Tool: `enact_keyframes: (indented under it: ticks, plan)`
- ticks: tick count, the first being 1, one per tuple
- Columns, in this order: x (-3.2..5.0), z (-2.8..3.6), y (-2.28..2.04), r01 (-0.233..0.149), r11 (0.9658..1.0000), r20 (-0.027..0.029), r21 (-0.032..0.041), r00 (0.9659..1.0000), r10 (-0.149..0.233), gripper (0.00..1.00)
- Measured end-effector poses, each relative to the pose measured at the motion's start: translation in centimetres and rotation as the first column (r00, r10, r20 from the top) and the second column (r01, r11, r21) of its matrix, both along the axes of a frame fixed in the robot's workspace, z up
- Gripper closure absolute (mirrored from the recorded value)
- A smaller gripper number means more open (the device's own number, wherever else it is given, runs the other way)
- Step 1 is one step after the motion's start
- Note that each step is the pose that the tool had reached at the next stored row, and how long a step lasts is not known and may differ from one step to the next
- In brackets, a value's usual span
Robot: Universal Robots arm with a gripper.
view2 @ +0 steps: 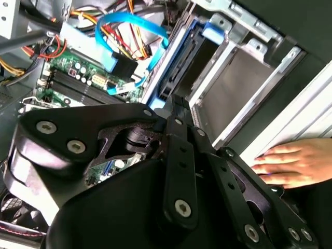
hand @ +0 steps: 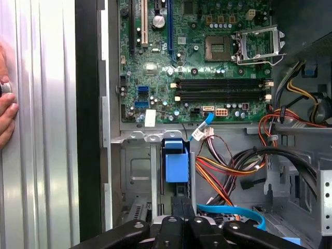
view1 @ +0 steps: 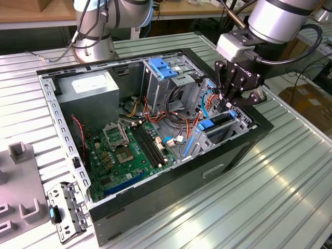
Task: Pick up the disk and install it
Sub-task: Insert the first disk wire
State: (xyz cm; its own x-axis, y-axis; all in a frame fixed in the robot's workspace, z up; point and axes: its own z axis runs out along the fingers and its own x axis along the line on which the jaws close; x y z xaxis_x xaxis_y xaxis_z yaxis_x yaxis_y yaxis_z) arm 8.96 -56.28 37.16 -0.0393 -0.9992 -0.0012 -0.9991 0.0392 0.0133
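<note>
The disk (view1: 215, 126) stands on edge in the drive bay at the open computer case's (view1: 67, 140) end on the exterior view's right, blue carrier rails along its sides. My gripper (view1: 231, 104) hangs right above it. In both wrist views the two fingers lie pressed together with nothing between them, and their tips meet the disk's near edge (view2: 179, 67). The first wrist view shows the disk's blue carrier tab (hand: 176, 163) just beyond the gripper (hand: 181, 201), seated between the bay's metal walls. The gripper (view2: 175, 101) is shut.
A person's hand (view2: 293, 163) rests on the ribbed table outside the case wall, also seen as a hand (hand: 6, 109). Orange and blue cables (hand: 228, 171) run beside the bay. The motherboard (view1: 129, 150), grey power supply (view1: 91, 85) and blue-latched drive cage (view1: 163, 67) fill the case.
</note>
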Motion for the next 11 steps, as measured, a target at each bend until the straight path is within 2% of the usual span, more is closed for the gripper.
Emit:
enact_keyframes:
  ticks: [2, 5, 8, 11]
  plan:
    - [0.18, 0.00, 0.02, -0.006, 1.0000, 0.0001, 0.0000, 1.0000, 0.006, 0.89]
    - [0.23, 0.00, 0.01, -0.039, 0.9993, 0.0000, 0.0000, 0.9993, 0.039, 0.89]
    - [0.26, 0.10, 0.02, -0.095, 0.9955, -0.0003, -0.0001, 0.9955, 0.095, 0.89]
    - [0.45, 0.10, 0.14, -0.103, 0.9947, -0.0003, -0.0002, 0.9947, 0.103, 0.89]
